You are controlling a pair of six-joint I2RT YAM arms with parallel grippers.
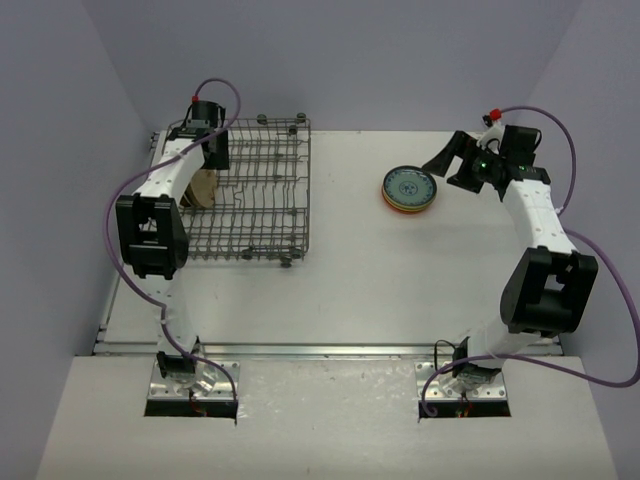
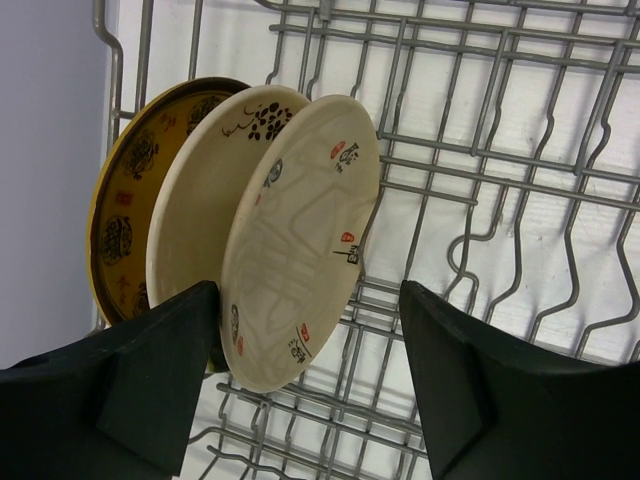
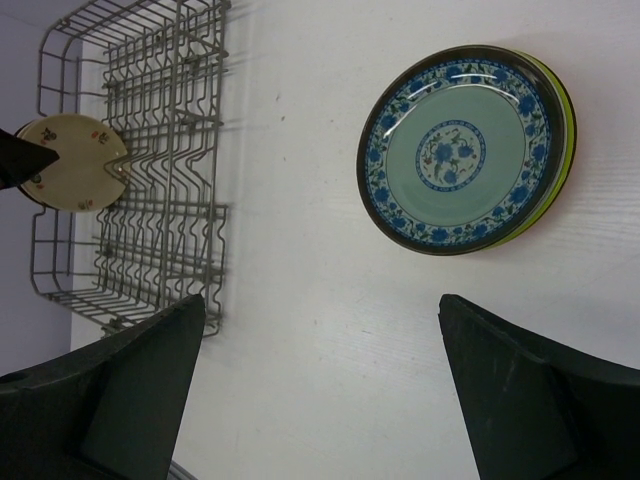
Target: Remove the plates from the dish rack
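I count three plates standing on edge at the dish rack's nine o'clock side: one yellow-brown, two showing beige patterned faces. My left gripper has its jaws spread astride the front plate's lower rim. At the table's two o'clock is a stack of three: teal-patterned, lime, orange. My right gripper hangs beside it, jaws wide apart.

White links w/ black joint housings are seen on left arm & right arm; purple cables are looped alongside; jaws are black, wedge-shaped.
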